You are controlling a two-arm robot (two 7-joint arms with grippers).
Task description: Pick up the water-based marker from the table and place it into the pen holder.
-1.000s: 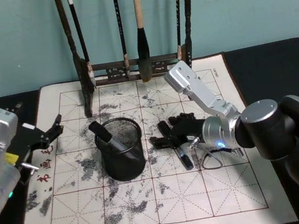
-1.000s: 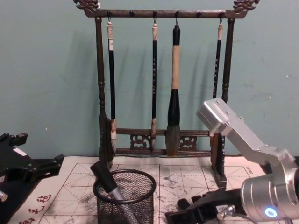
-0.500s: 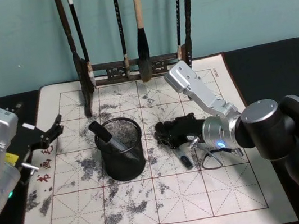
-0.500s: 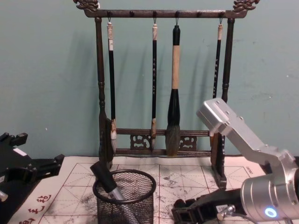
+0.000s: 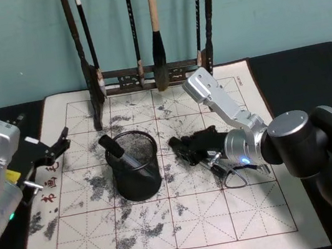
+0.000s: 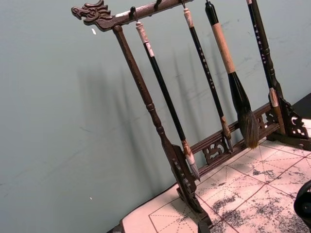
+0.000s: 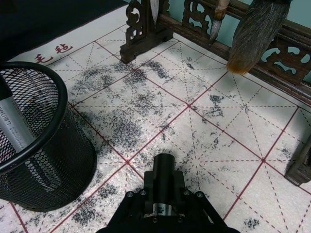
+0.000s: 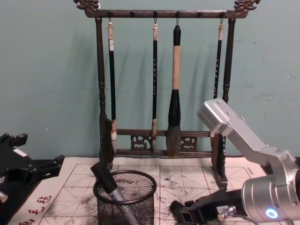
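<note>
- While the right jaws hang low over the white mat (image 5: 188, 222) on the black desk (image 5: 309, 70), they are clamped on the water-based marker (image 7: 164, 171).
- Their grip is on the marker's silver barrel, and its black cap pokes out just ahead of them.
- The right arm (image 5: 223, 106) reaches in from the robot's right side to bring these jaws over the middle of the mat.
- The pen holder (image 5: 138, 179), a round black mesh cup, stands upright on the mat just to the left of the right jaws, near them but touching neither them nor the held marker.
- A second marker (image 5: 114, 148) leans inside the holder, its black cap sticking up over the rim on the side away from the right jaws.
- The brush rack (image 8: 101, 93) stands beyond the right jaws at the mat's far edge, with four brushes hanging from its top bar.
- The left jaws sit well apart from the holder, on its other side, by the red characters at the mat's left edge; they are wide open and hold nothing.
</note>
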